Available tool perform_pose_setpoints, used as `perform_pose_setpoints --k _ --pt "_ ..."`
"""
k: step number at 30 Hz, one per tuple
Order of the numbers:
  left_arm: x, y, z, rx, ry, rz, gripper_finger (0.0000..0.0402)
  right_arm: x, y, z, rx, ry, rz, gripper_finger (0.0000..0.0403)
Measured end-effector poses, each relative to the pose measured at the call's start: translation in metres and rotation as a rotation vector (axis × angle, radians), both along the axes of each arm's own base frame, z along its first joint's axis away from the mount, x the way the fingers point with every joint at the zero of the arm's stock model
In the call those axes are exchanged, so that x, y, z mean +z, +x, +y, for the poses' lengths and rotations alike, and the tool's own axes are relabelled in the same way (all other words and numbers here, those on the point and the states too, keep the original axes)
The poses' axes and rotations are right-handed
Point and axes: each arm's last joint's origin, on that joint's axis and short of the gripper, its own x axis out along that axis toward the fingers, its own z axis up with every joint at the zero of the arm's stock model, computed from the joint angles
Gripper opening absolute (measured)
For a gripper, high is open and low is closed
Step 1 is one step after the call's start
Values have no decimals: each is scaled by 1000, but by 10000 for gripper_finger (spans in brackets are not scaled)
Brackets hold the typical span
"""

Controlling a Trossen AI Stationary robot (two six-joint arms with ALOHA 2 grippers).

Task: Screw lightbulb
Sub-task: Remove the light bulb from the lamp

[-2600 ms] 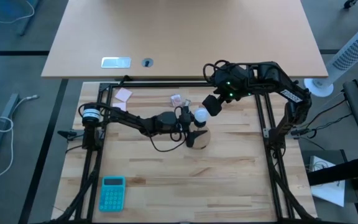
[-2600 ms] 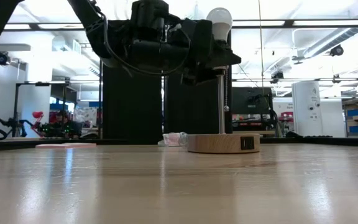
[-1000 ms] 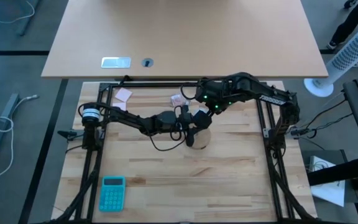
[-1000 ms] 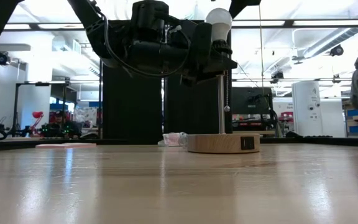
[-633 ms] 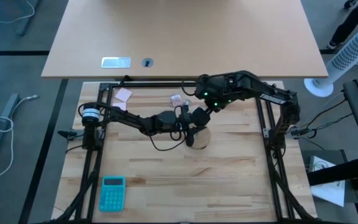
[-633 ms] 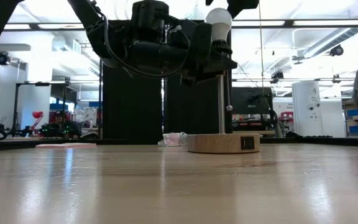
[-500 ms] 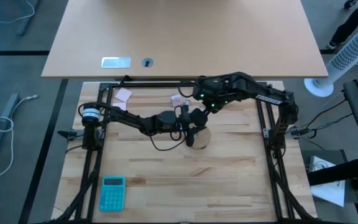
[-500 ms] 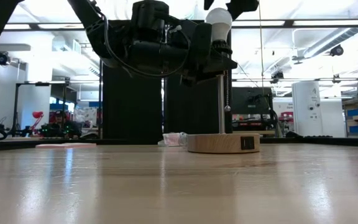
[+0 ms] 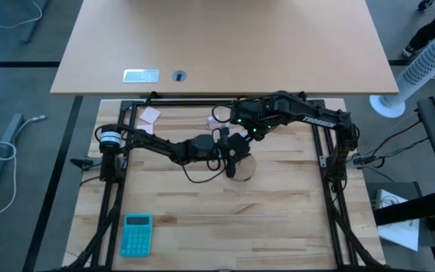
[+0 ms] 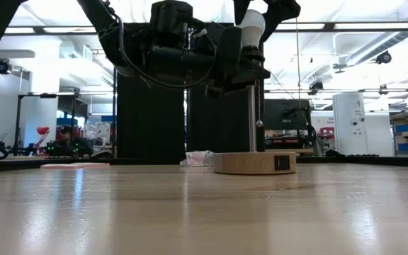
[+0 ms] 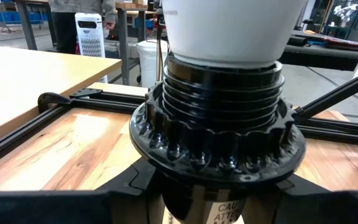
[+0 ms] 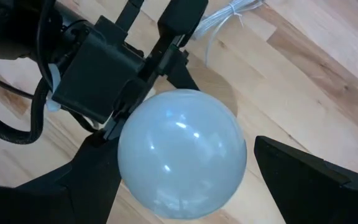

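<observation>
Right wrist view: lightbulb (image 12: 182, 152) between open right gripper (image 12: 185, 180) fingers.

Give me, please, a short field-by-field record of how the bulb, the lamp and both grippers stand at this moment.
lightbulb: white, seated in the black socket atop the lamp's post
lamp base: round wooden disc on the table
left gripper: closed on the socket below the bulb
right gripper: above the bulb, fingers open on either side of it, not touching
also on table: teal calculator, crumpled wrapper
</observation>
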Motion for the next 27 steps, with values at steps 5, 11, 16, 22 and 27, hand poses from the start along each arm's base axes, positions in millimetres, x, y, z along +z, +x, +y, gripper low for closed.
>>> perform_pose_setpoints --k 5,11,16,22,27 --pt "0 0 0 2 -14 -1 140 0 0 0 -1 -7 -4 348" --pt "0 0 0 2 -16 -1 140 0 1 -1 66 -34 -8 348" --pt "0 0 0 -1 0 1 140 1 3 -1 240 -98 -6 348" --pt "0 0 0 -1 0 3 140 1 3 -1 458 -173 17 348" --pt "0 0 0 -1 -1 6 140 1 3 0 688 -252 41 348"
